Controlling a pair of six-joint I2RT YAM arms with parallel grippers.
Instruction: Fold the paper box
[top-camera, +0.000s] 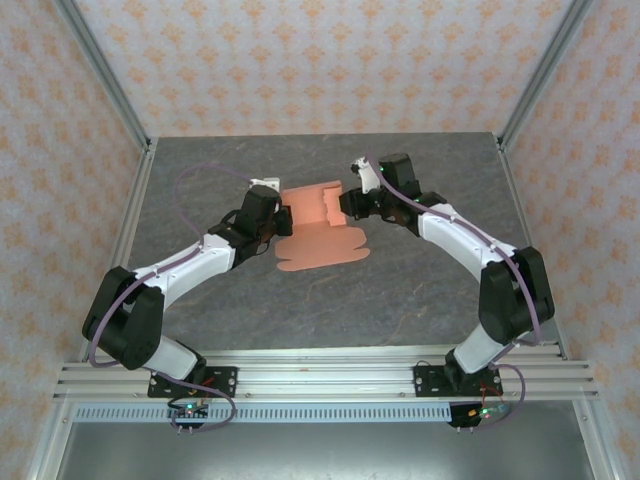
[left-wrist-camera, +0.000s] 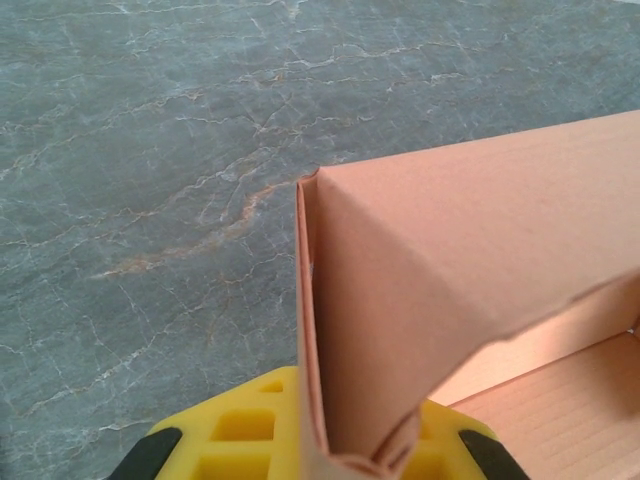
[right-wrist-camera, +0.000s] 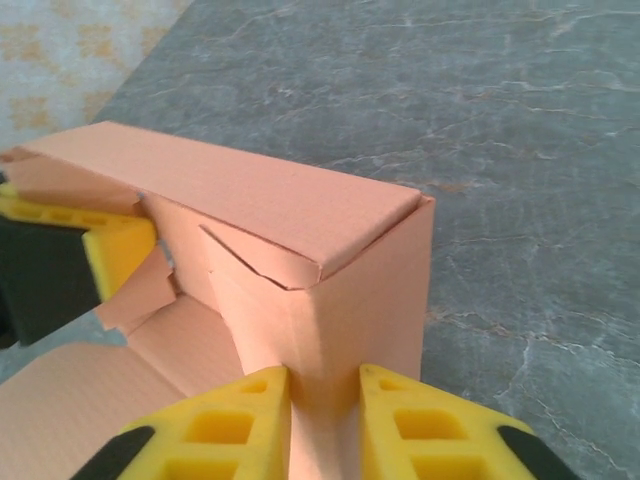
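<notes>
Peach-and-white patterned wallpaper (top-camera: 320, 70) on three sides, silver aluminium framing at the corners, and a dark grey marbled table top (top-camera: 420, 290) below. That's the stage. Just above the middle of the overhead frame sits the salmon-orange thin card paper box (top-camera: 312, 205), and it's half built. The far part stands up as walls, while the scalloped front flaps (top-camera: 320, 250) lie flat on the table towards the bottom of the frame.

Both arms reach in from the lower corners and meet at the box, one at each end. The left gripper (top-camera: 275, 205) is on the box's left end. In its own wrist view its yellow pads sit at the bottom edge, clenched on a raised side wall that runs up between them (left-wrist-camera: 320, 440). That looks like an anchoring hold, which pins the wall upright so the box (left-wrist-camera: 480, 260) can't slide or flop open.

On the other end, the right gripper (top-camera: 352, 203) has its yellow pads in front of the box's corner wall (right-wrist-camera: 300, 210) at the bottom of its wrist frame (right-wrist-camera: 325, 420). The pads are still closing with no card between them, so I wouldn't call that a grasp. A folded-over top flap sits across that wall, with its edge slightly lifted and a torn-looking crease beneath it. The gripper isn't pinching the doubled layers.

By my reckoning the job is roughly midway, as the front flaps aren't raised yet. The card is thin, so a hard squeeze could crumple it.
</notes>
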